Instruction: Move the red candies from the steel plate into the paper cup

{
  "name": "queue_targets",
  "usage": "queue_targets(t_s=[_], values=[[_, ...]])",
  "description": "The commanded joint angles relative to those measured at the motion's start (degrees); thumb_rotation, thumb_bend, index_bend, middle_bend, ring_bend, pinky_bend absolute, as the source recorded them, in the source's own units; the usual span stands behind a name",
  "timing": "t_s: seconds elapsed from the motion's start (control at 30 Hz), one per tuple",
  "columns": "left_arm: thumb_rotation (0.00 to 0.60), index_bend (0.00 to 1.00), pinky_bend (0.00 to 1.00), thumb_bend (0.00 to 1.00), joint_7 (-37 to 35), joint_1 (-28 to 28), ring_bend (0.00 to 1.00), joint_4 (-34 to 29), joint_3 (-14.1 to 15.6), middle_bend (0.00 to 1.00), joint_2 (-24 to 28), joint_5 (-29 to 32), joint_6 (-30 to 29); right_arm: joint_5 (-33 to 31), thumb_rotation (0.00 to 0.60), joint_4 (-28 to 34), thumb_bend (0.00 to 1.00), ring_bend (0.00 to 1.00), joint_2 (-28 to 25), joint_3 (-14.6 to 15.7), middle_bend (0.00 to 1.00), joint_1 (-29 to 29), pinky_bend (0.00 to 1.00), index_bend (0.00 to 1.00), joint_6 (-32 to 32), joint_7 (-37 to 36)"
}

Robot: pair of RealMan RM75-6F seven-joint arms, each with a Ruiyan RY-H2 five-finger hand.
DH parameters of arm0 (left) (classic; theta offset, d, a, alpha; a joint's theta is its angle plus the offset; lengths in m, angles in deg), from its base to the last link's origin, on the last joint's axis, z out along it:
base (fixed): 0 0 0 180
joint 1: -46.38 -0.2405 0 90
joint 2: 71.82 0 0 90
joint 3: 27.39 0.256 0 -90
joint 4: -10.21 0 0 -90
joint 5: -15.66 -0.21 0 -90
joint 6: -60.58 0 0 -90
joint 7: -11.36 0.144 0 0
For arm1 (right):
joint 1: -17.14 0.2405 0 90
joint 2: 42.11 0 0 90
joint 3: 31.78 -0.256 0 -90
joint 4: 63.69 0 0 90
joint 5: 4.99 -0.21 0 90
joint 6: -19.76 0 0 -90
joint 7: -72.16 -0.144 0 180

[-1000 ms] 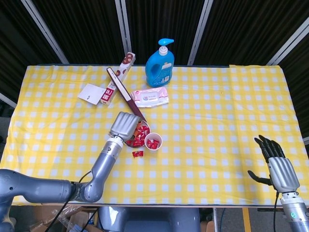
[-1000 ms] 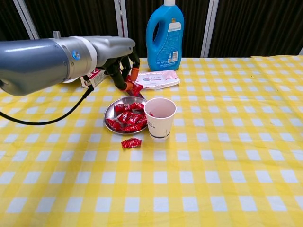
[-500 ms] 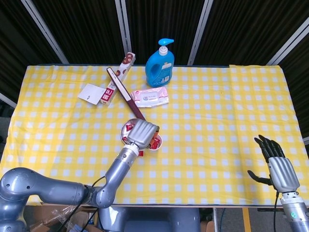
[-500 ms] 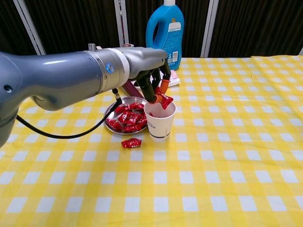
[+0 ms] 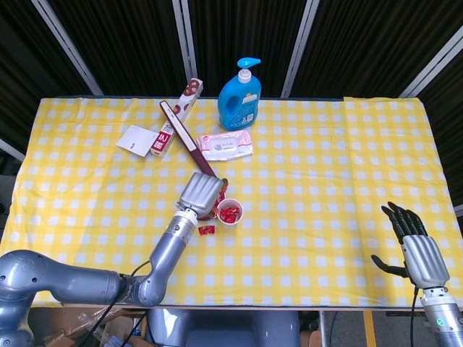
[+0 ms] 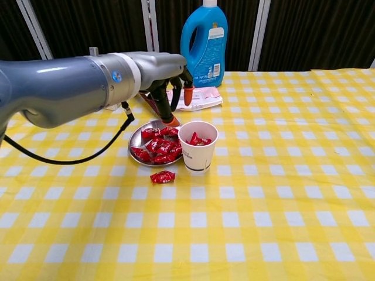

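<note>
Your left hand hung above the steel plate, just behind and to the left of the paper cup, fingers pointing down and a little apart with nothing between them as far as the chest view showed; the head view only gave you its back, so I'd hedge slightly on that. Your right hand sat well apart at the near right edge of the table, fingers spread and empty, taking no part.

The job looked partly done. The cup already held red candies, at least 2 by my reading, showing just under its rim. A good pile of candies was left on the plate, which touched or nearly touched the cup's left side. 1 stray candy lay on the yellow checked cloth in front of the plate, off both plate and cup, so you had that to collect too.

Most of the work was ahead of you: several more trips from the plate, plus the loose 1.
</note>
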Motion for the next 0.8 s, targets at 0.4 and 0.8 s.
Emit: queue_targets(t_s=[0.4, 0.8], values=[[0.600, 0.26, 0.90, 0.20, 3.5, -1.5, 0.81, 5.3, 4.1, 0.31, 1.2, 5.8, 2.0, -0.1, 0.600, 0.2, 0.28, 0.00, 0.1, 0.0, 0.00, 0.2, 0.00, 0.00, -0.4, 0.4], [0.600, 0.25, 0.90, 0.20, 5.8, 0.4, 0.81, 13.1, 4.4, 0.29, -3.0, 9.1, 6.2, -0.4, 0.600, 0.4, 0.28, 0.00, -0.2, 0.0, 0.00, 0.4, 0.00, 0.00, -0.9, -0.3]])
